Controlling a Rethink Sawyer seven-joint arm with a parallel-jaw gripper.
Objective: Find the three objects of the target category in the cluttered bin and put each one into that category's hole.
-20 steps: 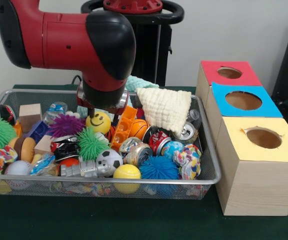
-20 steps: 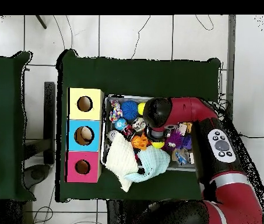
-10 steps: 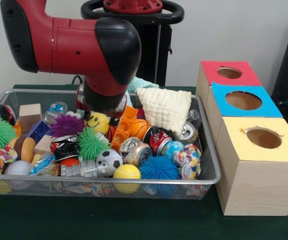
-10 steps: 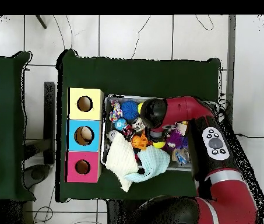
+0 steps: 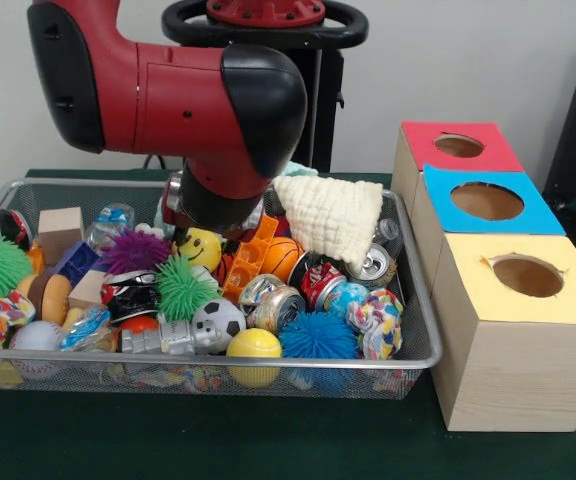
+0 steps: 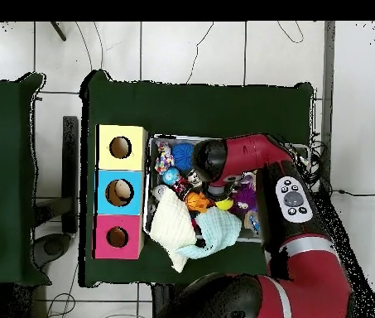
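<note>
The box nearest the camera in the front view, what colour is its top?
Yellow; the box top shows best in the front view.

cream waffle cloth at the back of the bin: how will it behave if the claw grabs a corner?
The cream cloth is draped and creased over the clutter, so it is probably floppy and will trail rather than lift as one piece. It looks light for its size. It lies over a silver can and near the bin rim, so it may drag neighbours or snag.
</note>
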